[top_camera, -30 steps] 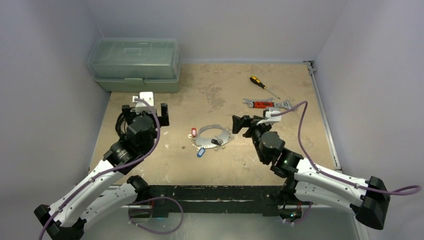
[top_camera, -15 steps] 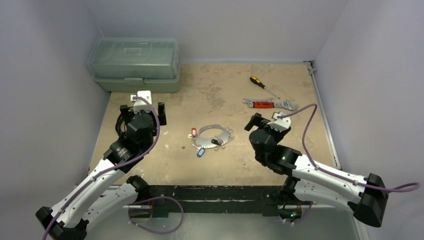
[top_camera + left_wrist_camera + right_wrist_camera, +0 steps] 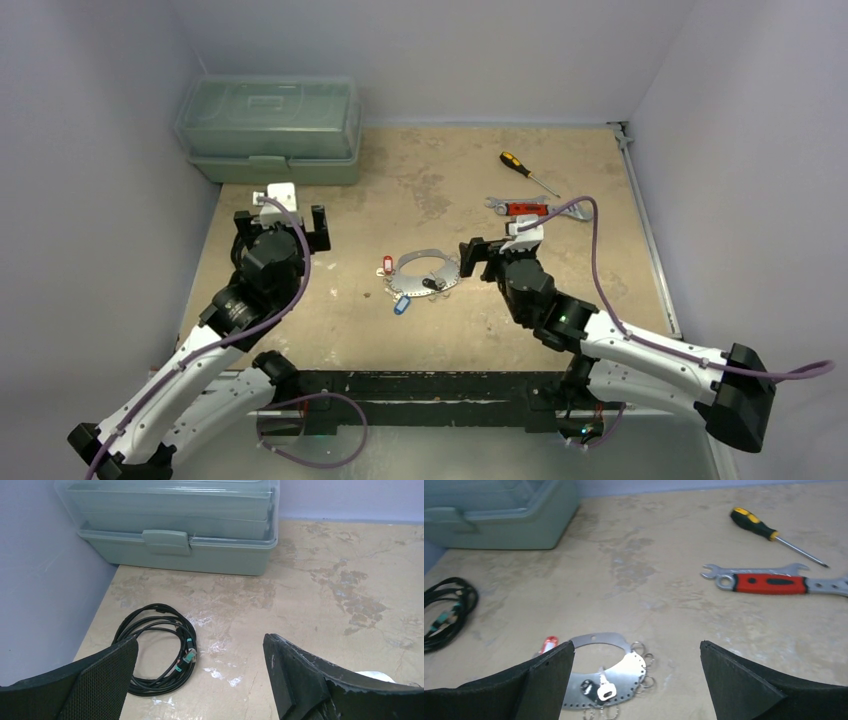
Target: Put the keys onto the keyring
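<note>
Two robot arms reach over a tan, mottled table (image 3: 330, 320), and neither holds anything. The left claw (image 3: 200, 680) is spread wide and empty. It is well apart from the work, facing a pale green toolbox (image 3: 175, 535) and a coiled black cable (image 3: 157, 650) at the table's far left. The right claw (image 3: 634, 680) is also spread wide and empty, just to the right of the keyring (image 3: 428, 272) and pointing nearly level toward the back of the table.

The keyring lies flat near the middle of the table. It is a thin silvery crescent with small holes and little rings along its edge. The keys (image 3: 432, 284) lie with it. The black-tagged key (image 3: 594, 688) rests on the metal, the red-tagged key (image 3: 549, 643) is just beside its left end, and the blue-tagged key (image 3: 402, 305) sits by its near edge. Whether any key is already threaded on cannot be told.

The job looks barely begun, with nothing gripped and the keys left to fit. A red-handled wrench (image 3: 769, 580) and a screwdriver (image 3: 756, 525) lie beyond the keyring.
</note>
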Motion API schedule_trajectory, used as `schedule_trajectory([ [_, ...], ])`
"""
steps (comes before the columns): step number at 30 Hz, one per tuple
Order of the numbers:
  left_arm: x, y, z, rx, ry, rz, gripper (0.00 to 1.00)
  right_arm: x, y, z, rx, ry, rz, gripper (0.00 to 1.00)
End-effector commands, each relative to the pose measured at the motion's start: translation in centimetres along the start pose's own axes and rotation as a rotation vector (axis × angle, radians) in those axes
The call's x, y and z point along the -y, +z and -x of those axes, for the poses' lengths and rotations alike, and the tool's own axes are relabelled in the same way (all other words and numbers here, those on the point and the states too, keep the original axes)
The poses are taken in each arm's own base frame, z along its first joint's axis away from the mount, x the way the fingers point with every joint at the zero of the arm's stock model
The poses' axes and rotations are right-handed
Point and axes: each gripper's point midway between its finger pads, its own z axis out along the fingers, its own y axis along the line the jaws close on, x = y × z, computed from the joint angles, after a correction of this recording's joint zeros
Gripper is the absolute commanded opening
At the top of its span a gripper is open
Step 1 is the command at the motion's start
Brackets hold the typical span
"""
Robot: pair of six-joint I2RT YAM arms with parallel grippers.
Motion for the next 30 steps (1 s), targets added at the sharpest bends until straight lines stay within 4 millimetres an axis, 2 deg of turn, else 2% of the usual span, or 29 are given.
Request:
schedule_trajectory([
  [1, 0.2, 0.0, 1.1, 0.036, -0.023, -0.021, 0.95, -4.1, -0.7, 2.6, 0.076, 0.010, 0.235, 0.99],
  [14, 0.3, 0.1, 1.0, 0.029, -0.019, -0.017, 0.95, -3.9, -0.2, 1.3, 0.062, -0.012, 0.220, 0.99],
  [30, 0.5, 0.4, 0.8, 0.020, -0.012, -0.019, 0.95, -4.2, 0.0, 0.7, 0.045, -0.010, 0.228, 0.99],
])
